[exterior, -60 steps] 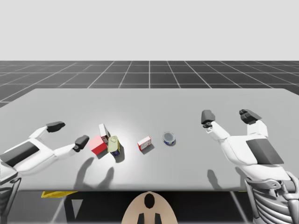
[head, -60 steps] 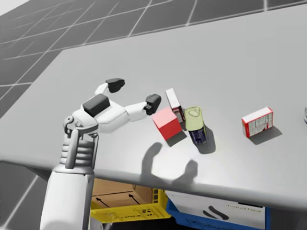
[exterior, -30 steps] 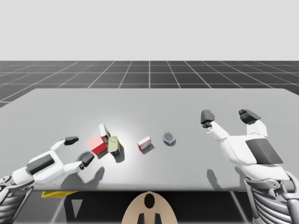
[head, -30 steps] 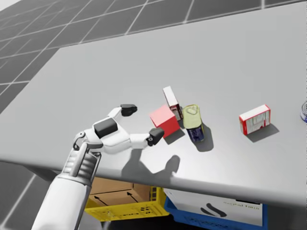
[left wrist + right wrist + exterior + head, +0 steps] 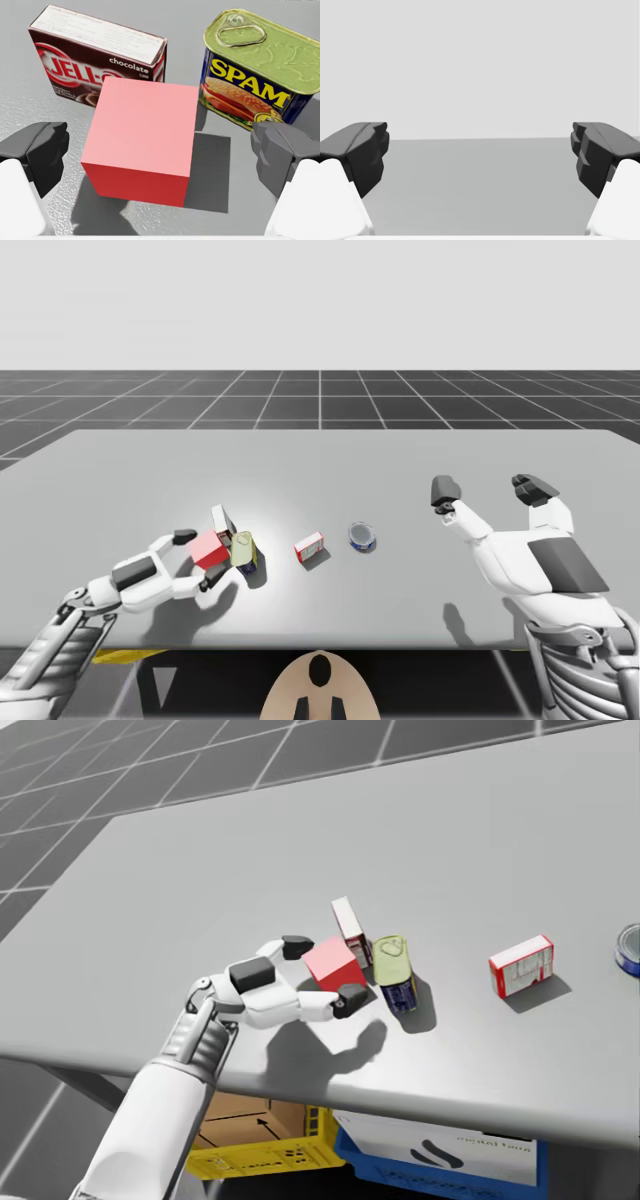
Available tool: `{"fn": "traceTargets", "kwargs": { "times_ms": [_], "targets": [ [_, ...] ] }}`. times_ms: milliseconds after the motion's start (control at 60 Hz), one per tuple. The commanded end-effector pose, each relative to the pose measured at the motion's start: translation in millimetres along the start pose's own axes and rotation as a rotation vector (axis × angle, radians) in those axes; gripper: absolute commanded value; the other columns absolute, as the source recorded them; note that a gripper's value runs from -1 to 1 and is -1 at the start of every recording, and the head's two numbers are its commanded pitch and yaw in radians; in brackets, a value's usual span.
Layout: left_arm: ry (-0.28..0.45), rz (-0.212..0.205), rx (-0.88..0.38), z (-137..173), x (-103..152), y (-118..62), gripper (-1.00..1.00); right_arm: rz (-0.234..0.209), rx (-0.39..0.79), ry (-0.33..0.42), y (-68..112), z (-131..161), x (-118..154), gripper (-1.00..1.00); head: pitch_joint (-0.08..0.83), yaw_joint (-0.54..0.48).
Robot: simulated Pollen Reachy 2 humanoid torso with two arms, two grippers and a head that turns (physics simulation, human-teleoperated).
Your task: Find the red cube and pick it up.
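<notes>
Reaching in from the lower left of the high view, my left arm lies low over the table (image 5: 400,460), and the left gripper (image 5: 200,556) sits around the red cube (image 5: 210,550). In the left wrist view the cube rests on the table between the jaws. It is nearer to one jaw than the other and there is a gap on each side, so the jaws are spread and grasp nothing.

Just ahead of the cube stands a dark brown flat box (image 5: 95,55) with a white top side. Its brown face carries white and red lettering. Beside that box, ahead of the farther jaw, lies a blue rectangular can (image 5: 255,85) with a yellow-green lid and a pull ring. Yellow lettering and a picture of food show on its side.

In the head view the cube sits near the centre with the can touching or just beside it to the right. A small red-and-white box (image 5: 521,966) lies well apart to the right, and a round blue can (image 5: 628,950) sits at the right edge. Below the table's front edge are a yellow crate (image 5: 265,1155), a cardboard box (image 5: 255,1110) and a blue box (image 5: 440,1160).

At the right of the high view the right gripper (image 5: 489,488) hangs above the table, well apart from every item, with its jaws wide apart and nothing between them.
</notes>
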Motion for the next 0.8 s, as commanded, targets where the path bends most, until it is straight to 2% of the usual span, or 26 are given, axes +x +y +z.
{"fn": "traceTargets", "kwargs": {
  "times_ms": [17,33,50,67,83,100,117,200,383,550,633,650,667,683,800],
  "targets": [
    [0.012,0.014,-0.008,-10.9,-1.4,2.4,-1.0,-0.012,-0.001,-0.001,0.9,0.5,-0.3,-1.0,0.705,0.44],
    [0.012,0.015,-0.009,-11.2,-1.7,2.3,-1.0,-0.012,-0.001,-0.001,1.0,0.5,-0.3,-1.0,0.705,0.44],
    [0.013,0.016,-0.01,-11.8,-2.2,2.2,-0.77,-0.013,-0.001,-0.001,1.0,0.5,-0.2,-1.0,0.703,0.44],
    [0.013,0.014,-0.008,-12.1,-2.6,2.1,-0.68,-0.013,-0.001,-0.001,1.0,0.5,-0.2,-1.0,0.702,0.44],
    [0.012,0.014,-0.008,-12.3,-3.4,2.0,0.46,-0.012,-0.001,-0.001,1.1,0.5,-0.2,-1.0,0.7,0.44],
    [0.013,0.011,-0.01,-12.6,-4.3,1.8,0.85,-0.012,0.0,-0.001,1.1,0.5,-0.2,-1.0,0.699,0.44],
    [0.013,0.008,-0.013,-12.9,-5.3,1.6,1.0,-0.012,0.0,-0.001,1.1,0.5,-0.2,-1.0,0.697,0.44],
    [0.024,-0.014,-0.012,-13.2,-8.7,0.8,1.0,-0.012,0.0,-0.001,1.1,0.6,-0.2,-1.0,0.689,0.43],
    [0.031,-0.026,-0.016,-12.9,-11.7,0.9,1.0,-0.019,-0.004,-0.005,1.0,0.9,0.5,-1.0,0.645,0.44],
    [0.035,-0.035,-0.014,-12.2,-12.7,0.6,1.0,-0.037,-0.003,-0.006,0.3,1.1,1.6,-1.0,0.487,0.43],
    [0.037,-0.035,-0.012,-10.9,-13.1,1.1,1.0,-0.067,0.001,-0.003,-1.2,1.2,3.2,-1.0,0.406,0.43],
    [0.037,-0.035,-0.012,-10.7,-13.2,1.1,1.0,-0.038,-0.005,-0.013,-0.6,1.9,2.9,-1.0,0.389,0.43],
    [0.037,-0.036,-0.012,-10.5,-13.2,1.1,1.0,-0.049,0.01,-0.012,-2.3,1.6,3.2,-1.0,0.379,0.43],
    [0.039,-0.037,-0.011,-9.9,-13.3,1.2,1.0,-0.086,0.02,-0.008,-2.6,2.4,4.1,-1.0,0.357,0.43],
    [0.035,-0.046,-0.004,-4.9,-9.9,0.6,1.0,-0.115,0.043,-0.018,-6.9,3.5,5.6,-1.0,0.304,0.43]
  ]
}}
